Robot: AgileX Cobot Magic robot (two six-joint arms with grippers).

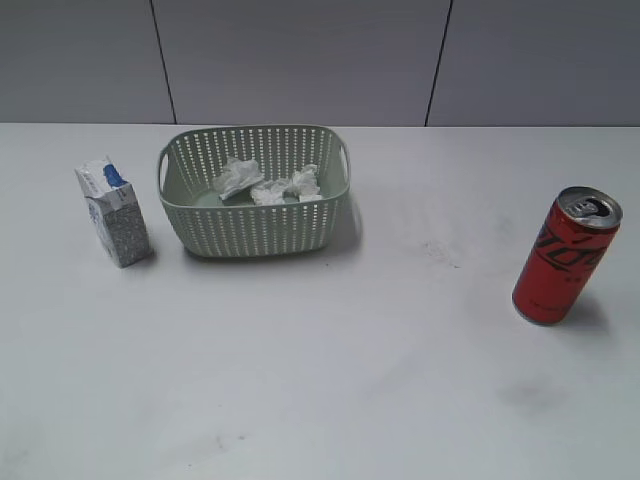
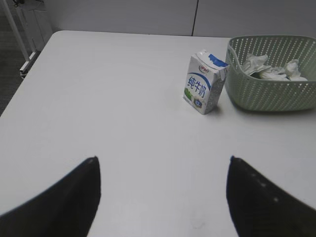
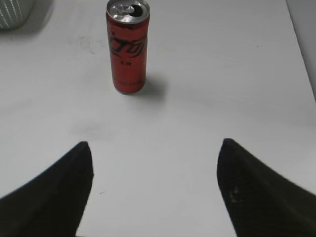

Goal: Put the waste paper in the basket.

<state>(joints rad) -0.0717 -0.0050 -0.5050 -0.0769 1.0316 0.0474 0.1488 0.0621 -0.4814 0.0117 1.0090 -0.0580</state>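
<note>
A pale green perforated basket point(image 1: 255, 225) stands at the back left of the white table. Crumpled white waste paper point(image 1: 270, 185) lies inside it. The basket point(image 2: 261, 94) and the paper point(image 2: 269, 69) also show at the right of the left wrist view. My left gripper point(image 2: 163, 160) is open and empty over bare table, well short of the basket. My right gripper point(image 3: 154, 144) is open and empty over bare table. Neither gripper shows in the exterior view.
A blue-and-white milk carton point(image 1: 113, 212) stands just left of the basket; it also shows in the left wrist view point(image 2: 202, 84). An opened red drink can point(image 1: 565, 256) stands at the right, ahead of the right gripper in the right wrist view point(image 3: 127, 47).
</note>
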